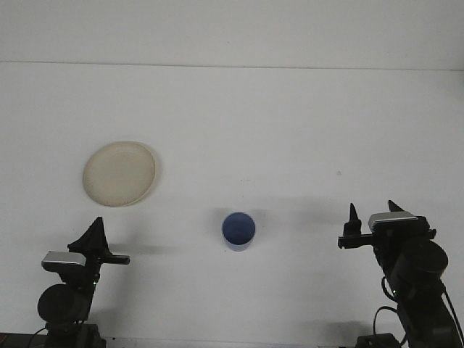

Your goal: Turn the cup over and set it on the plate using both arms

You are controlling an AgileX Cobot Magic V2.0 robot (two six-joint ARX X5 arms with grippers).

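Note:
A small blue cup (pixel 238 230) stands on the white table (pixel 290 130) near the front, about midway between the arms. Its round top faces the camera, and I cannot tell whether that is the mouth or the base. A round cream plate (pixel 119 172) lies flat to the left, farther back. My left gripper (pixel 95 232) sits low at the front left, below the plate, its fingers pressed into a single point, holding nothing. My right gripper (pixel 373 210) is at the front right, level with the cup and well to its right. It is open, with two black fingertips (pixel 353 212) standing apart.
The table's far edge meets a pale wall (pixel 232 29) along the top of the view. Both arm bases sit at the near edge, left (pixel 64 304) and right (pixel 417 290).

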